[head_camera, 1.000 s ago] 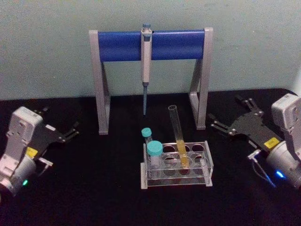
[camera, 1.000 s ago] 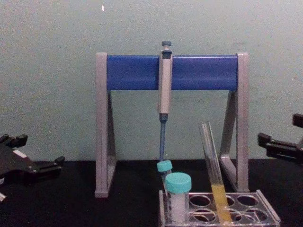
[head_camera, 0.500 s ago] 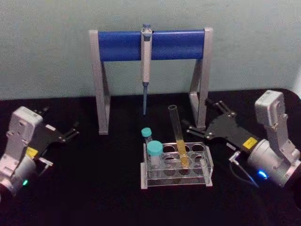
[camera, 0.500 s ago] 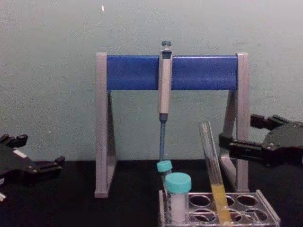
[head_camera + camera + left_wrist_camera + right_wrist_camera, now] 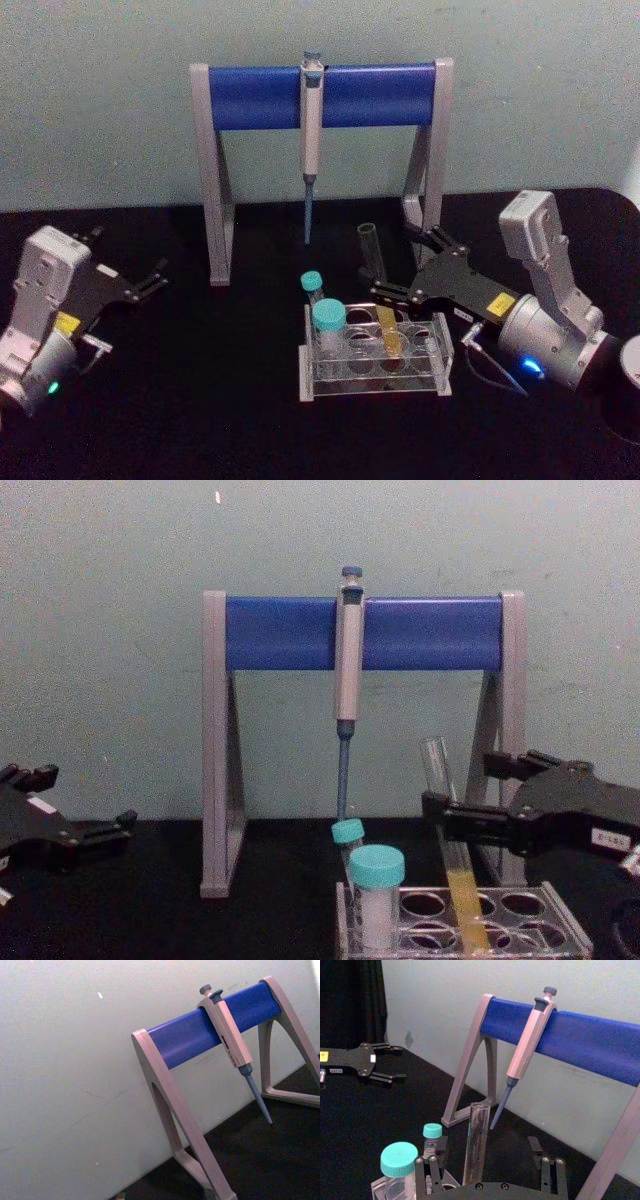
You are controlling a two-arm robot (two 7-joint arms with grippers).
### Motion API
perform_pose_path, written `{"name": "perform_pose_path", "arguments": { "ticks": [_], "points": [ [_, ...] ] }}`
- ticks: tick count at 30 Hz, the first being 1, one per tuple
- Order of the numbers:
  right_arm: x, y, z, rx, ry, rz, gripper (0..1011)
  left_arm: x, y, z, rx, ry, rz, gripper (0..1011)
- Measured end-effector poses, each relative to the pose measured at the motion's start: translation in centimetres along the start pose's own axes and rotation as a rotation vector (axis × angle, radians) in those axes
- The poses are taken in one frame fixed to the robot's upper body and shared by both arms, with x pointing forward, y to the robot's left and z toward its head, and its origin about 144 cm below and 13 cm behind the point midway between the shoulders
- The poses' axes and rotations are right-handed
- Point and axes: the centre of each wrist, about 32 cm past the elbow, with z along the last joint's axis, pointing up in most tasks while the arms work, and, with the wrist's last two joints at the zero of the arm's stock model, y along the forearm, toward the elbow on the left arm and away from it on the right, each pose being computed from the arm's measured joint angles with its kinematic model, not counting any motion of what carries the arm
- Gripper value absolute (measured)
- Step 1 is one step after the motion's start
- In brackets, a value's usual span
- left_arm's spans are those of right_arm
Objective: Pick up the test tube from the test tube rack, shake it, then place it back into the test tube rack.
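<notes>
Since the test tube is thin, uncapped glass, judge it light, stiff, slick and breakable; in the head view it leans in the test tube rack, with the right gripper spread open around its bare upper part above the rack; the left gripper sits open, well left of the rack; in the right wrist view the tube stands between the fingers, apparently untouched; in the chest view yellow-orange liquid fills its lower part at the rack; clamp gently above the liquid, keeping it upright.
</notes>
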Motion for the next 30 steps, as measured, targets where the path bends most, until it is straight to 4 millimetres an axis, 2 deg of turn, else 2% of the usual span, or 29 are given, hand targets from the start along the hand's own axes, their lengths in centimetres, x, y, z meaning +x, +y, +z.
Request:
{"name": "perform_pose_path", "arguments": {
  "ticks": [30],
  "points": [
    [0.61,1.08,0.15,-0.037,0.036,0.035,1000,0.0,0.0,0.0,0.0,0.0,0.0,1001]
  ]
}}
